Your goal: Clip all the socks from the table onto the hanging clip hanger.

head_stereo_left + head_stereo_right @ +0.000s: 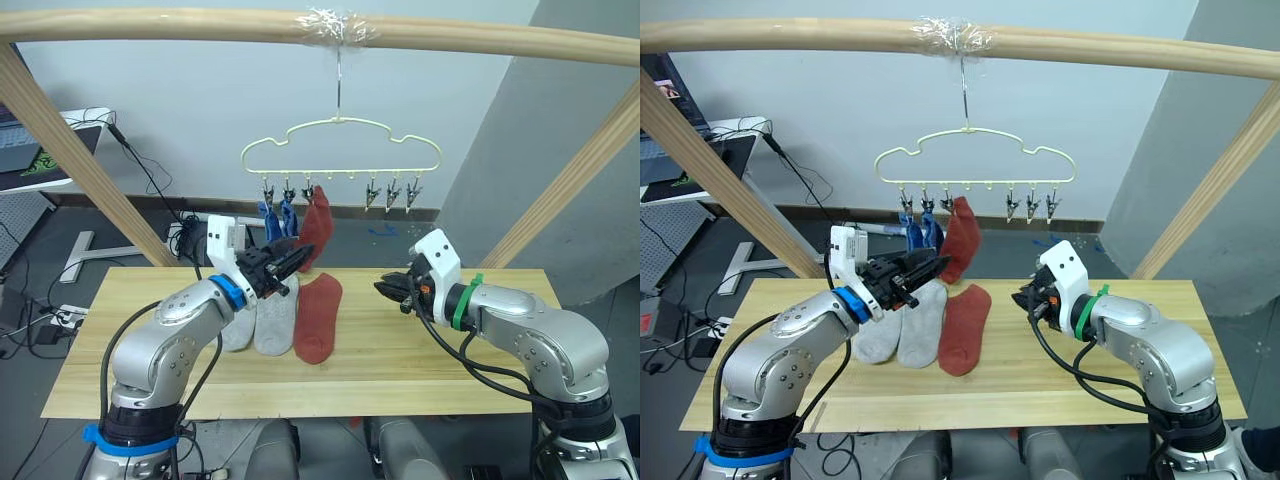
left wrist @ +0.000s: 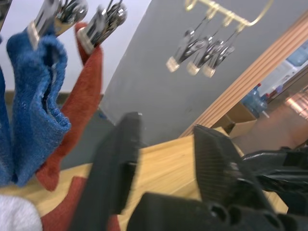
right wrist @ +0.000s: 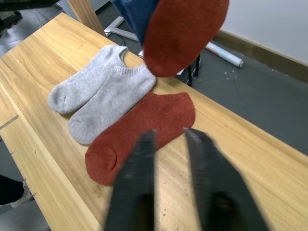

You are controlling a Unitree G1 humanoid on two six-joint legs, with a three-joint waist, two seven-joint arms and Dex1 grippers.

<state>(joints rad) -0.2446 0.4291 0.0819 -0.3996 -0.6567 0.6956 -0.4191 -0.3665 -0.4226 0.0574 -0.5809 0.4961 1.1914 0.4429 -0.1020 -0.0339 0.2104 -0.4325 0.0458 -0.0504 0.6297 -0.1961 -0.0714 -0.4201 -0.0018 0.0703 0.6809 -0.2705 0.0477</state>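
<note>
— Pale wall behind, grey floor below, and a round wooden pole (image 1: 200, 25) across the top. What is in front of you?

— My table (image 1: 420, 370), light wood with grain. The clip hanger (image 1: 340, 150) hangs by its hook from that pole, above the table's far edge and higher than both my grippers.

— Where are the socks?

— Three are clipped up already at the hanger's left end: two blue socks (image 1: 277, 222) side by side, and a rust red sock (image 1: 318, 225) just beside them. That hanging red one dangles right past the tips of my left gripper (image 1: 290, 262), a little beyond and above them. Three clips (image 2: 197, 53) at the other end of the row hang bare.

— And on the table?

— Two light grey socks (image 3: 98, 94) lie touching each other, with a second red sock (image 3: 144, 132) lying along their side. From my right gripper (image 3: 168, 139), the red one sits directly beyond my fingertips, the grey pair past it. From my left gripper, all three lie below the fingers.

— How are your fingers?

— My left fingers (image 2: 113, 168) are spread with a clear gap, nothing between them, raised over the grey socks. My right fingers (image 3: 137, 178) stand narrowly apart, also empty, hovering above the table near its middle, pointing toward the left gripper and well apart from it.
</note>
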